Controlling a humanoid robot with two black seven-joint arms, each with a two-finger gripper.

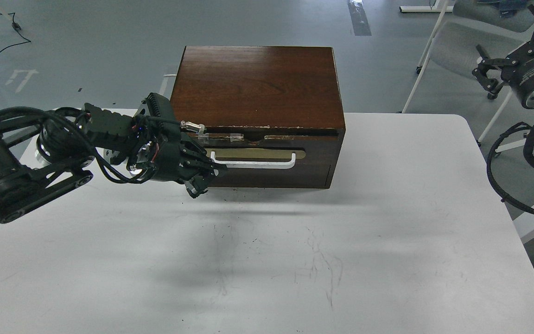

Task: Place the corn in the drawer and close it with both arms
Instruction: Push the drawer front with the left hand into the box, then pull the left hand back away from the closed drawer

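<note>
1. The dark brown wooden drawer (267, 160) is sitting shut near the white table's (387, 222) far edge; corn unseen.
2. Left tool (204, 174) is reaching the white bar handle (253, 163), apparently for pulling; finger spread unclear.
3. Right tool (489, 76), spread, is waiting beyond the right edge.

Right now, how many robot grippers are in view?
2. The left gripper is at the left end of the drawer's white handle. The right gripper is raised off the table at the far right.
</note>
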